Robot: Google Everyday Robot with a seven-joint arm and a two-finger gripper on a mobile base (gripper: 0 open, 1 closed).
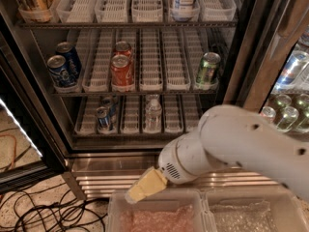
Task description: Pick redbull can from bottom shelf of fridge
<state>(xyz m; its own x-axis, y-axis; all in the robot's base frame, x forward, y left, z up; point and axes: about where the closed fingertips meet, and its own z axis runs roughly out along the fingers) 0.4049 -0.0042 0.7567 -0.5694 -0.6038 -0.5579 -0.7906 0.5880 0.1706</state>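
The fridge [36,93] stands open in front of me. On its bottom shelf [129,129], in the second lane tray from the left, stands the slim blue-and-silver redbull can [102,119], with a second similar can just behind it. My gripper [141,187] hangs low in front of the steel base grille [104,179], below and to the right of the can and well apart from it. It holds nothing that I can see. My white arm [236,141] fills the lower right and hides the right end of the bottom shelf.
A clear water bottle [153,114] stands mid bottom shelf. The middle shelf holds two dark-blue cans [61,70], red cans [121,71] and a green can [207,67]. Clear plastic bins [159,214] sit below the gripper. Cables [43,211] lie on the floor at left.
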